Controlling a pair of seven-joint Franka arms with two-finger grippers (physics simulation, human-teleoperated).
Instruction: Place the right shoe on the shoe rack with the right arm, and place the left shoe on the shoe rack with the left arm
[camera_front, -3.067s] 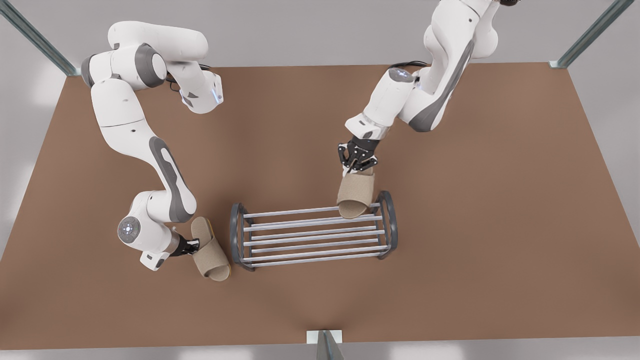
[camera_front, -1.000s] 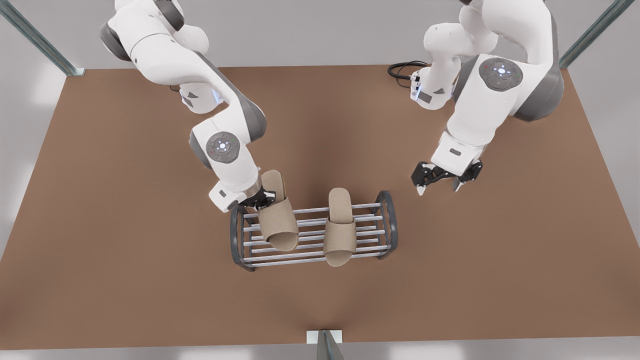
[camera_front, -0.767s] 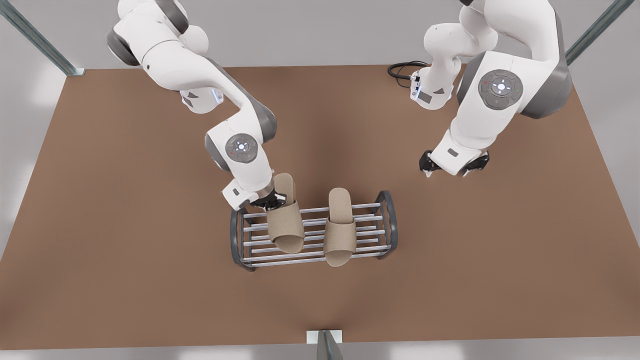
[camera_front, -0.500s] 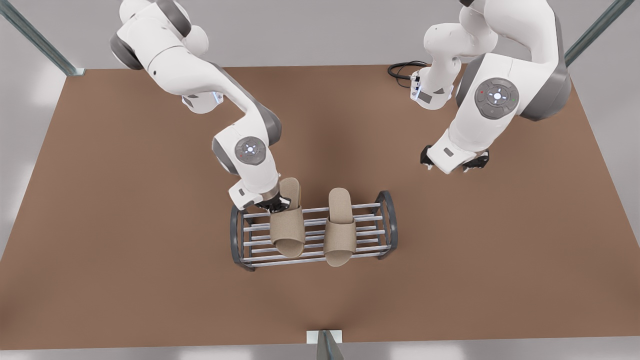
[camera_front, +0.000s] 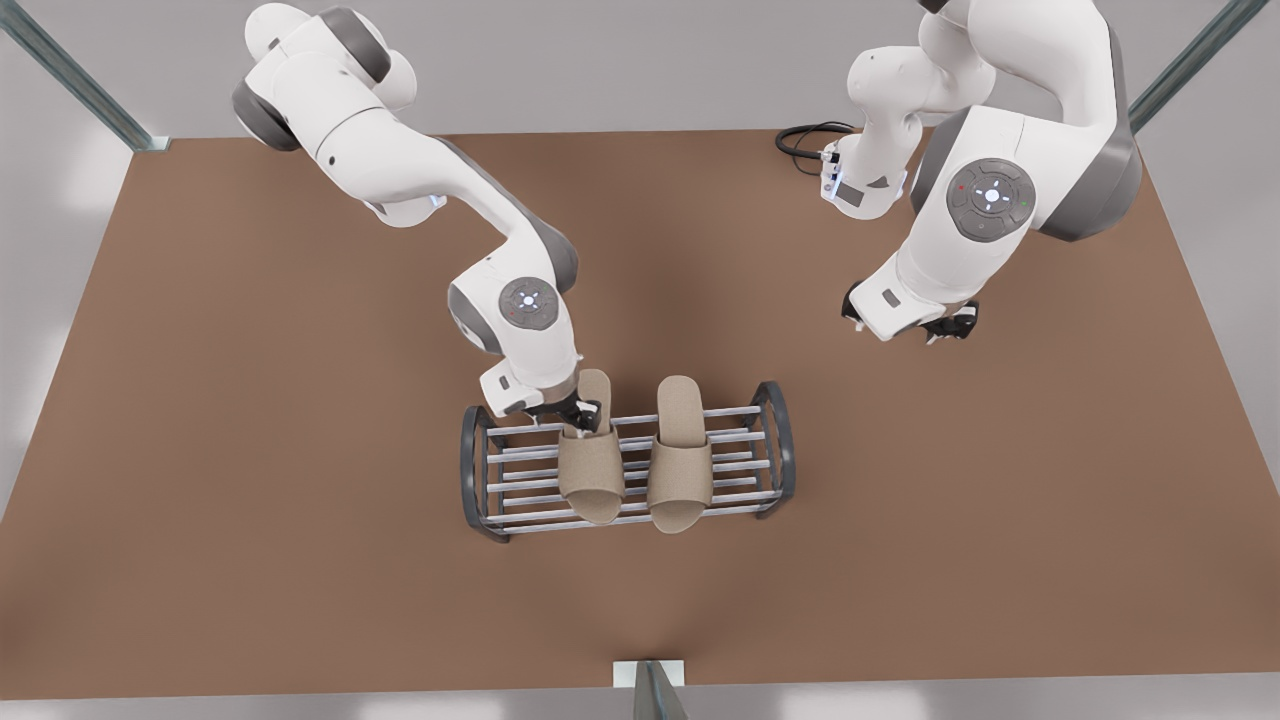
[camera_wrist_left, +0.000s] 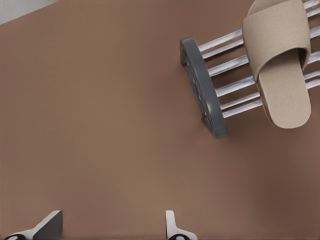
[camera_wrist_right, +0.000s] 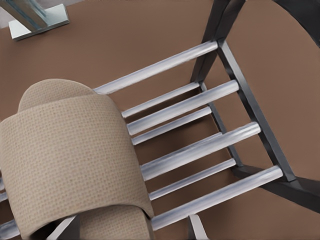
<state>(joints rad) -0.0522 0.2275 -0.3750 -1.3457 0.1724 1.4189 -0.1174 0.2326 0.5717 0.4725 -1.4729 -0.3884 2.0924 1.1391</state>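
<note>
The shoe rack (camera_front: 468, 470) is standing near the middle of the brown worktop (camera_front: 250, 450), toward the edge at the front view's bottom. It is low, with silver-grey bars running between two dark grey arched end frames. Two beige woven slippers are lying across its top bars side by side, close together, toes pointing to that same edge. The right shoe (camera_front: 592, 470) is lying nearer the rack's middle, and the left shoe (camera_front: 681, 460) nearer the end frame on the front view's right.

My right tool (camera_front: 578, 413) is hovering at the right shoe's heel. In the right wrist view the fingers (camera_wrist_right: 194, 227) are standing wide, one clear of the shoe (camera_wrist_right: 70, 160); the other is half hidden under its strap. The shoe's heel is cut off there.

My left tool (camera_front: 910, 328) is waiting well apart from the rack, toward the worktop's edge on the front view's right, mostly tucked under its own wrist. In its wrist view the tool (camera_wrist_left: 110, 231) is gaping wide over bare worktop, with the rack (camera_wrist_left: 202, 90) and the left shoe (camera_wrist_left: 280, 55) farther off.

Half a second ago the right shoe was sitting farther from the left shoe; now it is lying beside it.
</note>
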